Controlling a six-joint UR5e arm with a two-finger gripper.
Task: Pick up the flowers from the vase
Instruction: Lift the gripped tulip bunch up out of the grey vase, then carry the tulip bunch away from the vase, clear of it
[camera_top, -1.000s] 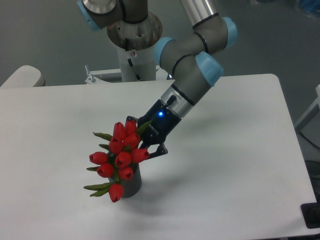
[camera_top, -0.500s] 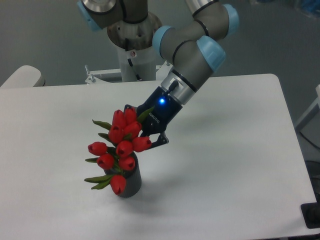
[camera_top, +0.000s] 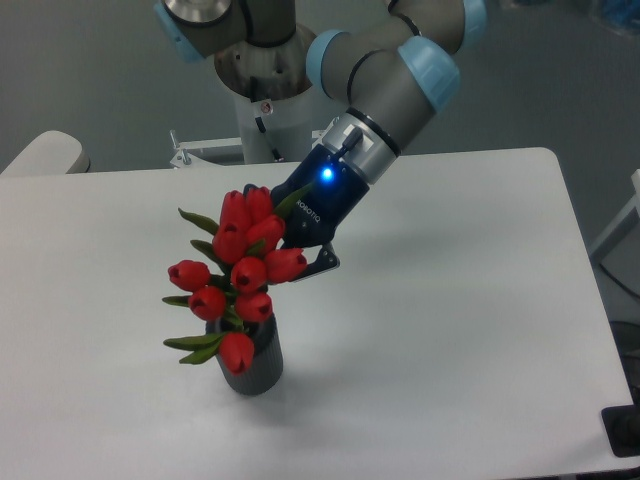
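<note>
Left of frame centre, gripper (camera_top: 283, 238) is pinching the flowers (camera_top: 236, 280) high among the buds, evidently for drawing stems upward from the vase (camera_top: 252, 365) below.

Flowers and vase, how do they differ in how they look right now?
The flowers are bright red buds with green leaves; the vase is plain dark grey. The flowers spread wide and lean left; the vase is a narrow upright cylinder. The gripper sits against the flowers, while the vase stands untouched on the table. Both are small tabletop items.
</note>
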